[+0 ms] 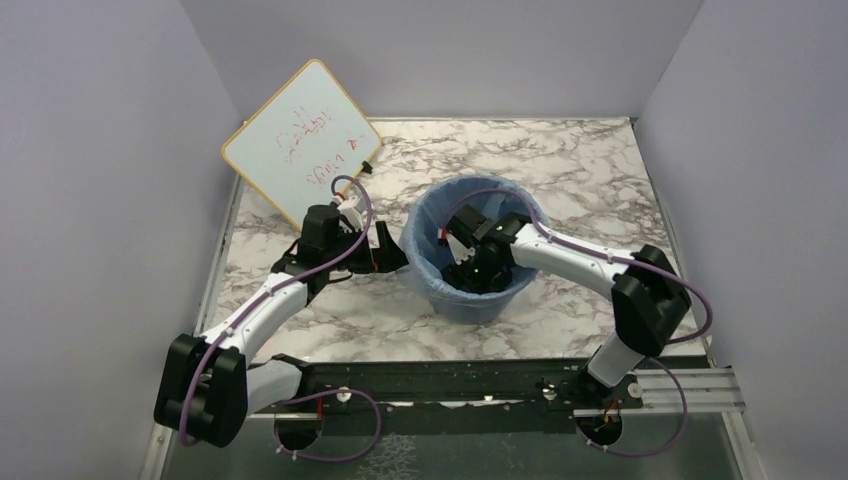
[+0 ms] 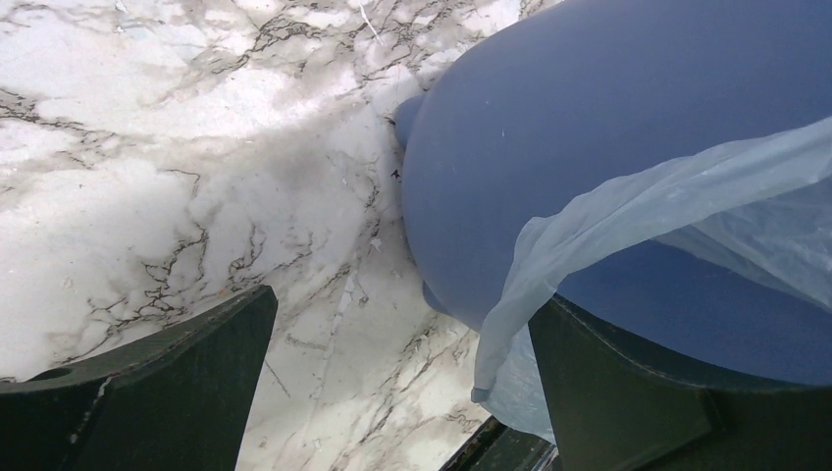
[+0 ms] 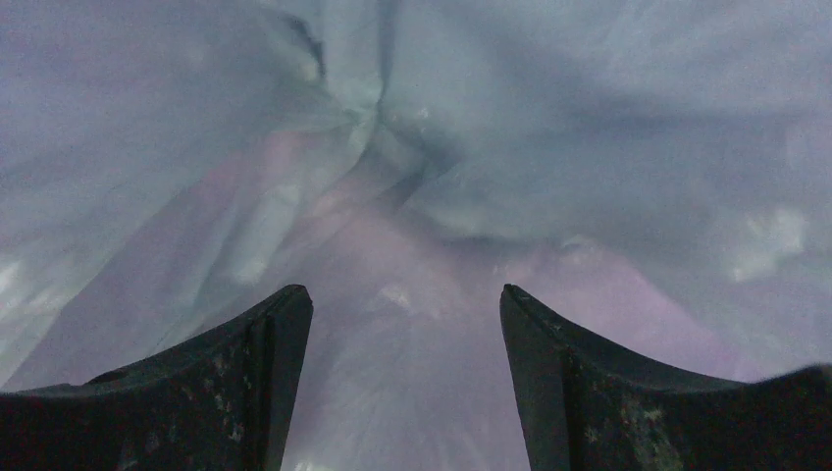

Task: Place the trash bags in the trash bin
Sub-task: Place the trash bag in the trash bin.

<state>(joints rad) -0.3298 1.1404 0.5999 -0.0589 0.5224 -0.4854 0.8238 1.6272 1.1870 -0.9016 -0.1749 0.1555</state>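
Trash bag (image 2: pixel 628 206) lining blue bin (image 2: pixel 549 118), right fingers (image 3: pixel 196 392) spread inside

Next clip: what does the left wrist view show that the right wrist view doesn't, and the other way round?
Left wrist only: the marble table, the bin seen from outside as a blue wall, and an edge of the bag draped down that wall. Right wrist only: the bag's inside, its folds gathering to a seam near the top, filling the frame. Both: the translucent bag, and each arm's own jaws standing apart.
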